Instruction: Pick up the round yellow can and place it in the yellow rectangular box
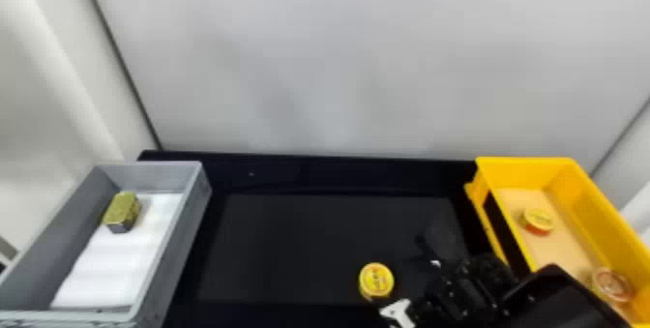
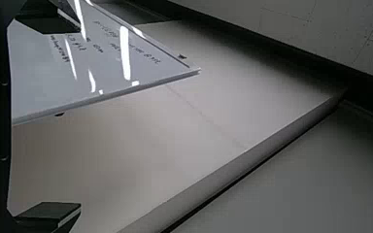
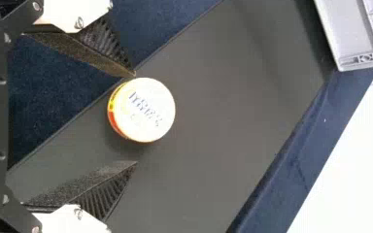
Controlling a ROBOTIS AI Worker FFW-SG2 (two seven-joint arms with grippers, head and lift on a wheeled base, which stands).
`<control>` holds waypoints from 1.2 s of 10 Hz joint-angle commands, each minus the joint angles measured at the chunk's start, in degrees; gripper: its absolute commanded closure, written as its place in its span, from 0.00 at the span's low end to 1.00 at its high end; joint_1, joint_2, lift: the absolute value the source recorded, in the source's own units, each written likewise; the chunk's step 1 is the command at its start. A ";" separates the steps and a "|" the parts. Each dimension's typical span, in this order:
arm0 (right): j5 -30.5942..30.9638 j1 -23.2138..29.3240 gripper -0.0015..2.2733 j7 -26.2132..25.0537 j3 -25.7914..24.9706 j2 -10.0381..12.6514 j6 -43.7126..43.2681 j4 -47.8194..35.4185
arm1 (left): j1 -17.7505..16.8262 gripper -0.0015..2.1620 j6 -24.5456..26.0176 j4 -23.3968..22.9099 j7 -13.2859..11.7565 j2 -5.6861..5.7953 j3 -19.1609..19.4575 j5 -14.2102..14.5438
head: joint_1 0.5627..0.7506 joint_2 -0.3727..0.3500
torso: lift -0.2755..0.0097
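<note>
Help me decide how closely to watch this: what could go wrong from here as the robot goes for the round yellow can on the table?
The can might get nudged aside: one fingertip of the open right gripper looks nearer its edge than the other. Lying mostly beyond the tips, it could also be pinched too shallowly and slip. Later, it may land tilted on one of the two round containers already in the yellow box.

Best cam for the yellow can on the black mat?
Right wrist view: the can is large there, at the open tips of the right claw, lid and side visible. Head view: smaller, farther off. Left wrist view faces a whiteboard.
</note>
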 commanded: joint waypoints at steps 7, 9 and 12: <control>-0.26 -5.13 0.07 -0.90 2.58 2.63 -5.50 10.03 | 0.01 0.00 -0.38 -0.31 -0.01 -0.15 -0.32 -0.44 | 0.66 0.53 | 0.77; -0.26 -5.13 0.10 -1.08 2.76 2.71 -5.59 10.21 | 0.01 0.00 -0.38 -0.31 -0.01 -0.15 -0.23 -0.44 | 0.66 0.53 | 0.77; -0.26 -5.04 0.21 -1.08 3.20 2.71 -5.06 10.12 | 0.01 0.00 -0.55 -0.31 -0.01 -0.15 -0.05 -0.53 | 0.66 0.53 | 0.77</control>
